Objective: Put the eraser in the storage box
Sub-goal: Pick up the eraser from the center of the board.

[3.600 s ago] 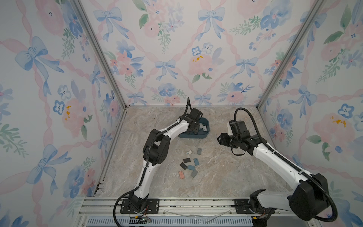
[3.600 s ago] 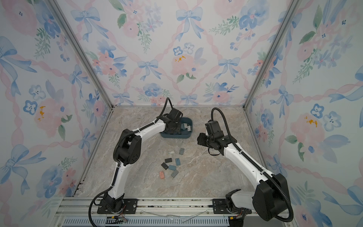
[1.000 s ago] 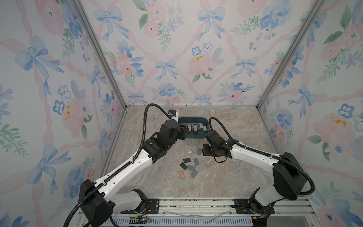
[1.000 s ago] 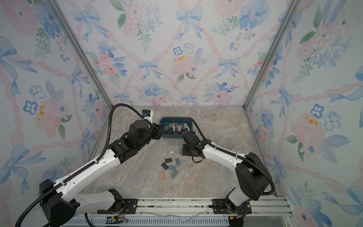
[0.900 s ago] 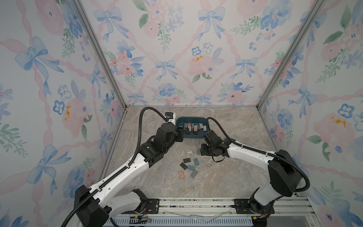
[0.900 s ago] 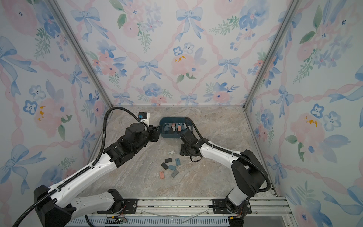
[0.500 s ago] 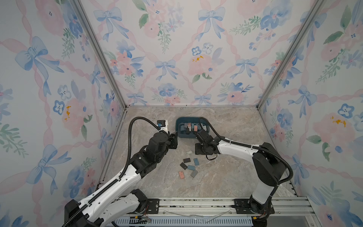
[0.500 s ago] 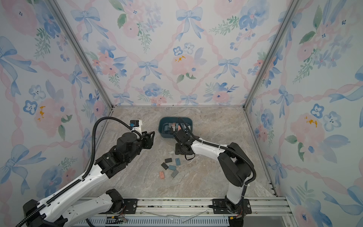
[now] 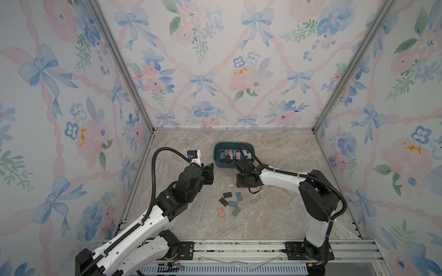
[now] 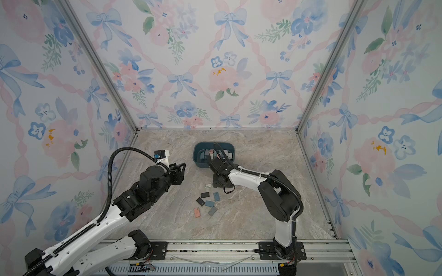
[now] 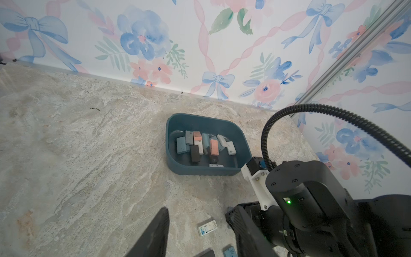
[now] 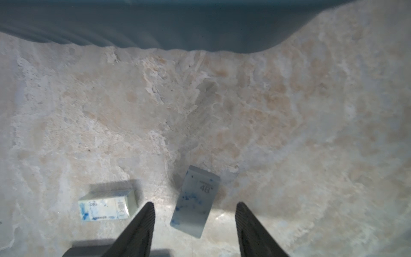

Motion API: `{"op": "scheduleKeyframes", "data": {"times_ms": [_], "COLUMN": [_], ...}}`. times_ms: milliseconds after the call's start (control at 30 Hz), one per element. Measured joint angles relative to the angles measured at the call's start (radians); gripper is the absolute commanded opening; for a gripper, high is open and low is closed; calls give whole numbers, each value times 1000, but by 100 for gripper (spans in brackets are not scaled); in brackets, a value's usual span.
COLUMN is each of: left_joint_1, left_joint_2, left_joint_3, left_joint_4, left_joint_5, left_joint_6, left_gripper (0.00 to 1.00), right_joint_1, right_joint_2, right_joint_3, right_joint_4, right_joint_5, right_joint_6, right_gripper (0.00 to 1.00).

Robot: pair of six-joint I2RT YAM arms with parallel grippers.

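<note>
The storage box (image 9: 216, 155) (image 10: 195, 155) (image 11: 200, 171), a dark teal tub, stands at the back middle of the table with several erasers inside. My right gripper (image 12: 194, 211) (image 9: 242, 182) is low over the table just in front of the box wall (image 12: 178, 26). It is open, and its fingers straddle a pale blue eraser (image 12: 195, 201) marked 4B that lies flat on the table. A white eraser with blue print (image 12: 106, 205) (image 9: 230, 185) (image 11: 207, 227) lies beside it. My left gripper (image 11: 204, 233) (image 9: 210, 172) hangs open and empty, left of the box.
Several loose erasers (image 9: 229, 203) (image 10: 208, 203), dark, blue and one pink (image 9: 221, 212), lie scattered on the marble table nearer the front. The right arm's cable (image 9: 253, 155) loops over the box. Floral walls close in the left, back and right sides.
My right gripper has slid left and lowered to the table in front of the box. My left arm has pulled back from the box toward the front left.
</note>
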Motion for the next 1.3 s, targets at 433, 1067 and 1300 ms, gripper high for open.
{"op": "scheduleKeyframes", "data": {"times_ms": [433,1067,1300], "left_joint_1": [2,4,4], "left_joint_2": [-1,6,14], "left_joint_3": [-32,-53,-53], "left_joint_4": [3,-3,-2], "left_joint_5": [2,5,8], "left_joint_6": [-31,-46,-47], "left_gripper": [49,48,49], "right_joint_1": [0,0,0], "right_joint_2": [56,56,48], "right_joint_3": [32,31,22], "right_joint_4": [-3,-8,-5], "right_joint_5": [7,12,11], "right_joint_6": [-7,1,4], "right_gripper": [55,32,26]}}
